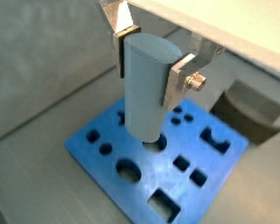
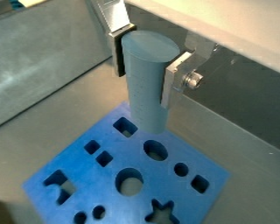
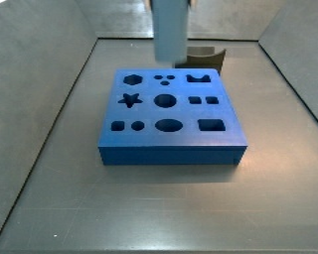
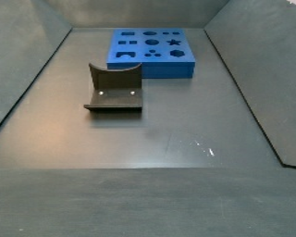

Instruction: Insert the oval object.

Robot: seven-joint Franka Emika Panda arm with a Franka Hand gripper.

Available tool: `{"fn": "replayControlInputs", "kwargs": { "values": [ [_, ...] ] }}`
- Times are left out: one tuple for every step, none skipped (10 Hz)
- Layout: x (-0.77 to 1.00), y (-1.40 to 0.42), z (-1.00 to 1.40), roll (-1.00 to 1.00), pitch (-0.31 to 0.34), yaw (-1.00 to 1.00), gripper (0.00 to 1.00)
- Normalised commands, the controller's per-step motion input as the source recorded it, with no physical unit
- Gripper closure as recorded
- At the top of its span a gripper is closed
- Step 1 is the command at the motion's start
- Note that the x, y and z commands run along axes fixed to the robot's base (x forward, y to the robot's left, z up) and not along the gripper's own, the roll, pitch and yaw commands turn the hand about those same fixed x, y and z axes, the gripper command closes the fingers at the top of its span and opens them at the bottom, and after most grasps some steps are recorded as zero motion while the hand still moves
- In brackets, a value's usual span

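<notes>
The oval object point(image 1: 146, 83) is a tall, pale grey-blue peg, held upright in my gripper point(image 1: 154, 59). It also shows in the other wrist view point(image 2: 143, 83). The silver fingers point(image 1: 181, 77) are shut on its upper part from both sides. The peg's lower end hangs just above the blue block with shaped holes point(image 1: 119, 162), near a dark hole. In a side view the peg point(image 3: 169, 30) stands over the far edge of the blue block point(image 3: 169, 149), and the gripper is cut off above. In the other side view the blue block point(image 4: 154, 57) shows, but not the peg.
A dark brown notched block point(image 3: 206, 57) sits just behind the blue block and apart from it in a side view point(image 4: 114, 91). It also shows in a wrist view point(image 1: 250, 109). Grey walls enclose the floor point(image 4: 176, 139) on all sides.
</notes>
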Motion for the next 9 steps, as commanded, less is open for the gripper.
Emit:
{"fn": "replayControlInputs", "kwargs": {
  "values": [
    [0.47, -0.27, -1.00, 0.14, -0.006, -0.07, 1.00],
    [0.34, -0.23, -1.00, 0.15, -0.051, -0.06, 1.00],
    [0.00, -0.24, -0.90, 0.17, -0.129, -0.03, 1.00],
    [-0.21, -0.12, -0.82, 0.08, -0.236, -0.04, 1.00],
    [-0.40, 0.00, -0.75, 0.04, -0.274, -0.09, 1.00],
    [-0.20, 0.05, -0.51, 0.00, -0.153, -0.12, 1.00],
    [-0.03, 0.09, -0.07, 0.03, 0.003, -0.09, 1.00],
    [0.00, 0.00, -0.17, 0.00, 0.000, -0.08, 1.00],
    [0.08, -0.07, -0.28, 0.05, 0.000, -0.06, 1.00]
  ]
}}
